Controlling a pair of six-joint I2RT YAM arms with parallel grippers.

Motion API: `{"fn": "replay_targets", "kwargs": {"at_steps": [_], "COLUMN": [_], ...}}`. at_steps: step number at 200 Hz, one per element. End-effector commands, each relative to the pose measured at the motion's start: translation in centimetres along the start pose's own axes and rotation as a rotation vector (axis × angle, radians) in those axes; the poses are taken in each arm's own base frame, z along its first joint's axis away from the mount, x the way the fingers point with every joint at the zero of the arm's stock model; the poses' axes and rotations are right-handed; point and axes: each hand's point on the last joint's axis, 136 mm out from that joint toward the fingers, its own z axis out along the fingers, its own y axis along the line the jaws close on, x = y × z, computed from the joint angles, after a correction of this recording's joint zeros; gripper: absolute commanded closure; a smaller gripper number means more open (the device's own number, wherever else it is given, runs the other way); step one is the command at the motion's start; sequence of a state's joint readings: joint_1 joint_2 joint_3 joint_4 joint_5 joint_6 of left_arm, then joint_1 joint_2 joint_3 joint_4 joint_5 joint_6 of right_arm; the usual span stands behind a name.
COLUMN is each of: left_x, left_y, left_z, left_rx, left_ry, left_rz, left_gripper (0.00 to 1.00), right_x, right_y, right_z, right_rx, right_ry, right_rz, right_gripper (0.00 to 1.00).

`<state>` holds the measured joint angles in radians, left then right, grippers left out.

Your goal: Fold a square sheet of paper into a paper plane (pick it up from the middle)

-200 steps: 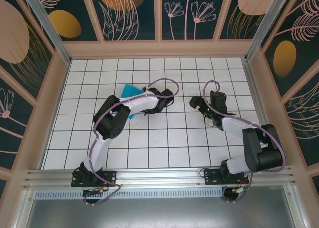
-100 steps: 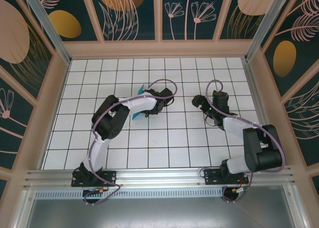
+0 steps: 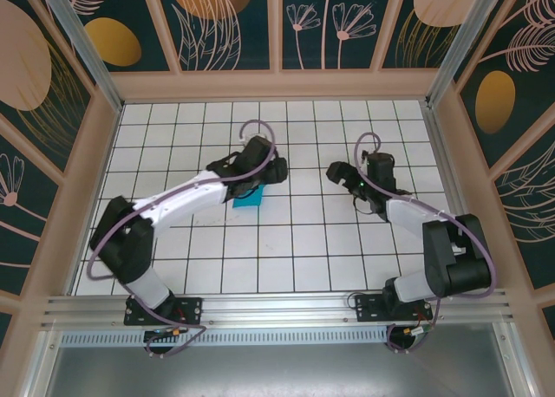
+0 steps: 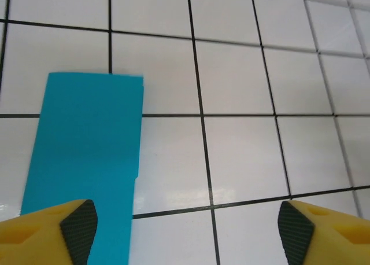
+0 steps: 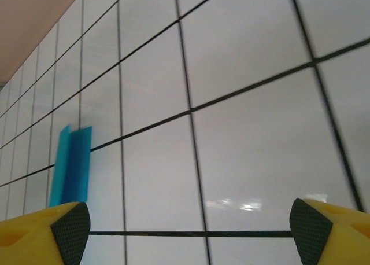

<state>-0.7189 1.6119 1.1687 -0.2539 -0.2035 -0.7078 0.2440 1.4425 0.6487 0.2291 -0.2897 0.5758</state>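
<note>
The folded sheet of paper [image 4: 87, 161] lies partly open on the white-tiled table [image 4: 243, 80] as a narrow blue strip. The left hand [image 4: 186, 230] is spread wide above the near end of the paper, gripping nothing. The right hand [image 5: 188, 230], also wide open and empty, waits well to the right of the paper. Unpressed, the fold may spring open further. Its edges look slightly stepped, and a finger leaving low could drag it askew. A second earlier the left hand was shut and the left arm [image 3: 173, 202] bent; the arm now stretches out.
</note>
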Motion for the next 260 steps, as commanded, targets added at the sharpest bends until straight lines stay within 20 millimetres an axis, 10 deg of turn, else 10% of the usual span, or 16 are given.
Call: {"fn": "replay_targets", "kwargs": {"at_steps": [1,65,121,188,234,260], "left_x": [-1.4,0.0,1.1,1.8,1.9,1.7], "left_y": [2.4,13.9,17.5,17.2,15.2,12.6], "left_z": [-0.6,-1.6,-1.8,-0.7,0.1,0.8], "left_rx": [0.074,-0.208,-0.256,-0.214,-0.105,0.04], "left_ry": [-0.047,-0.11,-0.107,-0.057,-0.018,0.006], "left_rz": [-0.128,-0.262,-0.346,-0.357,-0.332,-0.3], "left_gripper": [0.12,0.01,0.01,0.1,0.24,0.34], "right_x": [0.8,8.0,13.9,17.9,17.3,15.8], "right_y": [4.9,16.0,18.0,14.8,9.2,9.5], "right_z": [1.5,9.4,14.8,16.3,13.2,11.0], "right_rx": [-0.09,-0.234,-0.215,-0.124,-0.048,-0.127], "right_ry": [0.07,0.348,0.537,0.699,0.758,0.742], "right_rz": [-0.086,-0.23,-0.28,-0.422,-0.592,-0.595], "right_gripper": [0.13,0.66,0.72,0.72,0.74,0.73]}}
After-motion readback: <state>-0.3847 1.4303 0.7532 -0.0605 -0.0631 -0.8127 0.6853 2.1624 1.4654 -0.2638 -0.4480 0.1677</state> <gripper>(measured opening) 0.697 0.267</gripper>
